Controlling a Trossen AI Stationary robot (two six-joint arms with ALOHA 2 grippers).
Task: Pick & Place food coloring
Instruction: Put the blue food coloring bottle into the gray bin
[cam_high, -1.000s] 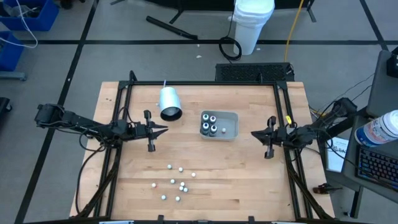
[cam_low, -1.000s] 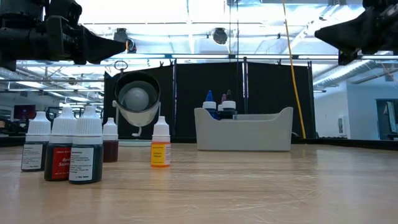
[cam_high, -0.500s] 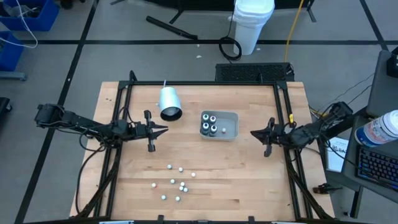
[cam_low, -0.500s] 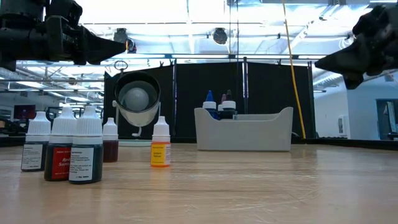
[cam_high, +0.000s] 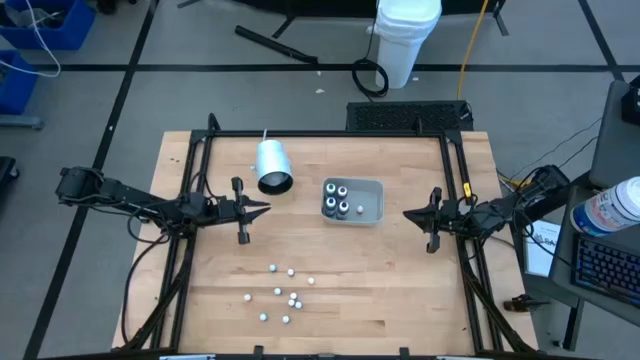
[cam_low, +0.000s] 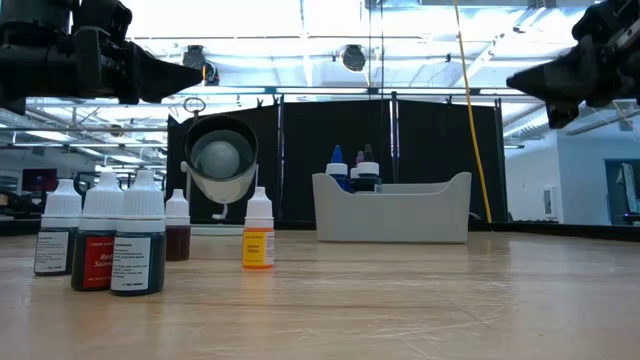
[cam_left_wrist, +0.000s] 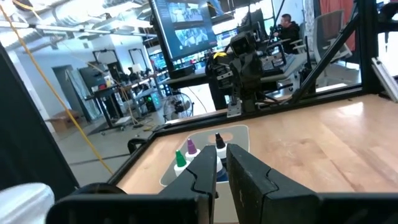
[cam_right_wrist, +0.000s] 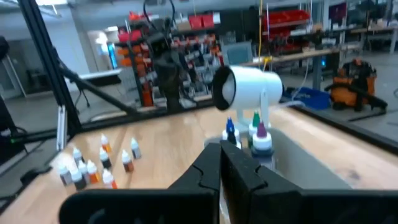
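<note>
Standing beside tray (cam_high: 372, 190), white lamp (cam_high: 272, 165), loose bottles (cam_high: 282, 296) well apart

The tray (cam_low: 391, 212) wall hides most of the food coloring bottles (cam_low: 358, 170) inside it.

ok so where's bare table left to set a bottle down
Bare wood lies right of the loose bottles, below the tray toward the right pincer. Crowded: the bottle cluster, and the strip between the lamp and tray.
</note>
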